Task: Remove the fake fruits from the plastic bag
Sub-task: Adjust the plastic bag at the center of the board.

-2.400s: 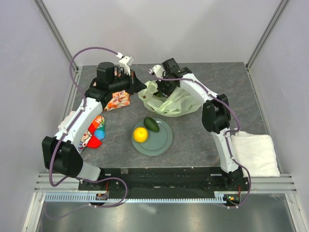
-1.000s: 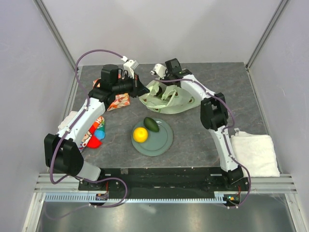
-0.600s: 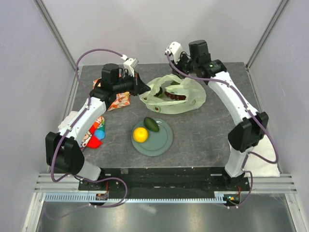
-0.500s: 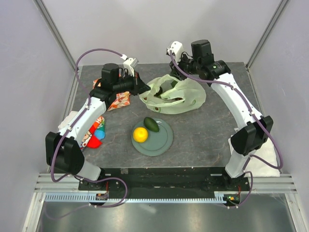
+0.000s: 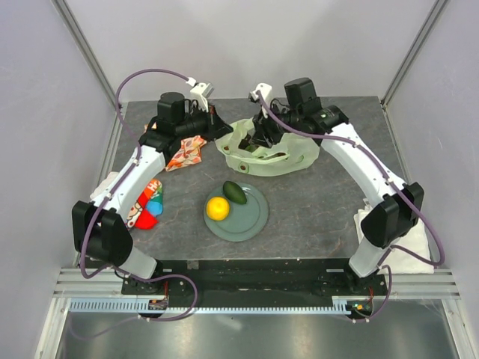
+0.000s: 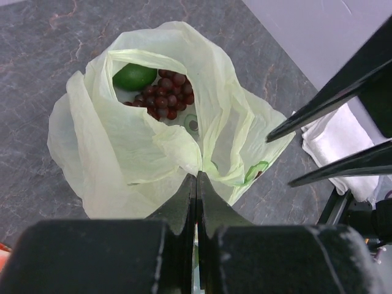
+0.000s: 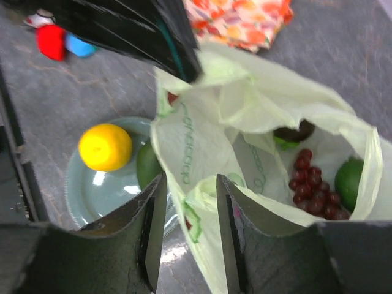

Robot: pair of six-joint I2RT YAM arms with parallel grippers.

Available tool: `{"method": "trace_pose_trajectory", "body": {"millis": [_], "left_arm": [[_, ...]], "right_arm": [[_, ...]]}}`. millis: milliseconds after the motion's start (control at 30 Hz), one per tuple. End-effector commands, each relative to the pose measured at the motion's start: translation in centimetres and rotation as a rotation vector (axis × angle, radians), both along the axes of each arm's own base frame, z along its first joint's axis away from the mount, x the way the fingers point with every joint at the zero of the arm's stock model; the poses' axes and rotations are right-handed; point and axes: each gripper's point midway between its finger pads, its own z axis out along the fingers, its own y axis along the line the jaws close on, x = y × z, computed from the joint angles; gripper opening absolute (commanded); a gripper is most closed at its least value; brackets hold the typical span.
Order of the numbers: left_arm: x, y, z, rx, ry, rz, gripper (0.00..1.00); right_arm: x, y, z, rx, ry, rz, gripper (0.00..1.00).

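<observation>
The pale green plastic bag (image 5: 288,158) lies behind the plate (image 5: 254,221). My left gripper (image 6: 196,177) is shut on the bag's left rim and holds its mouth up. Inside the bag I see a dark red grape bunch (image 6: 162,98), a green round fruit (image 6: 133,76) and a dark purple-brown one (image 7: 293,133). My right gripper (image 7: 190,202) hangs over the bag's near rim, open, with a fold of plastic between its fingers. An orange (image 5: 218,208) and a dark green oval fruit (image 5: 235,192) rest on the plate.
An orange leaf-patterned cloth (image 5: 183,152) lies under the left arm. Red and blue toys (image 5: 147,208) sit at the left edge. A folded white towel (image 6: 337,135) lies at the right, near the right arm's base.
My right gripper pulled out of the bag, rose toward the back, then came down again over the bag's mouth. The left gripper kept its hold on the rim and shifted slightly back.
</observation>
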Motion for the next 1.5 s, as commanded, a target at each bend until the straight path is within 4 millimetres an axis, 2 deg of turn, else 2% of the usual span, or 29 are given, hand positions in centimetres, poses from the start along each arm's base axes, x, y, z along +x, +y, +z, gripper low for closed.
{"method": "trace_pose_trajectory", "body": {"millis": [0,67,100,167,200,300,333,367,433,467,500,533,567,600,633,667,700,767,833,933,1033,1067,1100,1133,1167,1233,1267,1367,1467], "left_arm": [[0.2,-0.4,2.4,-0.018,-0.054,-0.012,0.02],[0.0,-0.3,1.9,-0.016,-0.042,-0.014,0.02],[-0.1,-0.3,1.7,-0.013,-0.04,-0.012,0.02],[-0.1,-0.4,0.8,-0.006,-0.022,-0.015,0.02],[-0.3,-0.5,0.6,-0.007,-0.015,-0.027,0.02],[-0.5,-1.3,-0.2,-0.004,0.007,-0.055,0.02],[-0.7,-2.0,-0.3,0.0,0.005,-0.072,0.02],[-0.9,-2.4,-0.5,0.004,0.006,-0.084,0.02],[-1.4,-3.8,-1.3,0.029,0.005,-0.127,0.02],[-1.7,-4.3,-1.6,0.039,0.003,-0.141,0.02],[-1.9,-4.7,-2.0,0.051,0.007,-0.149,0.02],[-2.4,-5.5,-2.3,0.057,0.007,-0.171,0.02],[-2.7,-5.8,-2.5,0.06,0.014,-0.179,0.02],[-3.0,-6.0,-2.7,0.063,0.016,-0.186,0.02],[-3.5,-6.6,-2.7,0.062,0.021,-0.2,0.02],[-3.7,-6.8,-2.8,0.064,0.023,-0.205,0.02],[-3.9,-7.0,-2.9,0.066,0.023,-0.212,0.02],[-4.5,-7.6,-3.1,0.072,0.02,-0.237,0.02],[-4.7,-8.2,-3.2,0.09,-0.003,-0.249,0.02],[-4.5,-9.1,-1.8,0.125,-0.098,-0.244,0.02],[-4.7,-10.1,0.8,0.136,-0.233,-0.228,0.02],[-4.5,-9.7,1.5,0.156,-0.287,-0.186,0.02],[-4.5,-10.1,2.7,0.146,-0.353,-0.179,0.02],[-4.3,-9.9,3.2,0.14,-0.371,-0.151,0.02],[-3.6,-9.5,3.6,0.141,-0.373,-0.096,0.02],[-2.9,-9.2,3.7,0.12,-0.308,-0.028,0.02],[-2.7,-9.3,4.3,0.102,-0.297,-0.017,0.02],[-2.8,-10.1,4.1,0.0,-0.158,-0.012,0.02],[-1.4,-9.5,2.9,-0.08,0.013,0.087,0.02]], "right_arm": [[4.3,-1.4,-6.9,-0.146,0.044,-0.143,0.44],[5.9,-2.7,-10.0,-0.205,0.1,-0.215,0.41],[6.8,-3.0,-12.7,-0.227,0.156,-0.234,0.41],[8.8,-5.1,-14.7,-0.265,0.187,-0.315,0.4],[9.5,-5.9,-16.3,-0.291,0.21,-0.341,0.39],[11.6,-10.5,-18.2,-0.381,0.202,-0.444,0.38],[12.1,-12.9,-18.5,-0.412,0.207,-0.489,0.37],[11.6,-14.5,-19.3,-0.444,0.225,-0.514,0.37],[11.1,-18.7,-18.4,-0.47,0.22,-0.586,0.36],[9.5,-20.2,-19.6,-0.503,0.256,-0.595,0.36],[8.7,-21.5,-18.1,-0.51,0.228,-0.616,0.36],[7.9,-23.5,-18.0,-0.544,0.222,-0.639,0.36],[5.6,-24.6,-19.4,-0.582,0.259,-0.633,0.36],[4.5,-25.4,-17.5,-0.578,0.219,-0.651,0.36],[3.4,-26.4,-17.3,-0.595,0.213,-0.665,0.36],[0.9,-26.8,-18.6,-0.627,0.241,-0.633,0.36],[-0.2,-26.9,-16.5,-0.605,0.184,-0.641,0.37],[-2.7,-26.3,-16.1,-0.56,0.16,-0.608,0.41],[-3.4,-25.0,-15.7,-0.528,0.126,-0.568,0.45],[-3.0,-22.3,-14.3,-0.46,0.071,-0.471,0.53],[-1.4,-19.8,-12.8,-0.428,0.021,-0.339,0.51],[-1.4,-18.8,-12.4,-0.401,0.022,-0.281,0.51],[-2.1,-18.4,-12.6,-0.419,0.026,-0.198,0.49],[-1.9,-18.1,-11.7,-0.412,0.009,-0.168,0.49],[-2.2,-17.8,-12.0,-0.416,0.027,-0.143,0.49],[-2.5,-17.1,-11.4,-0.388,0.013,-0.105,0.48],[-2.8,-16.9,-11.3,-0.381,0.024,-0.096,0.48],[-4.1,-16.0,-11.7,-0.344,0.071,-0.061,0.47],[-5.2,-15.3,-12.0,-0.305,0.121,-0.054,0.43]]}}
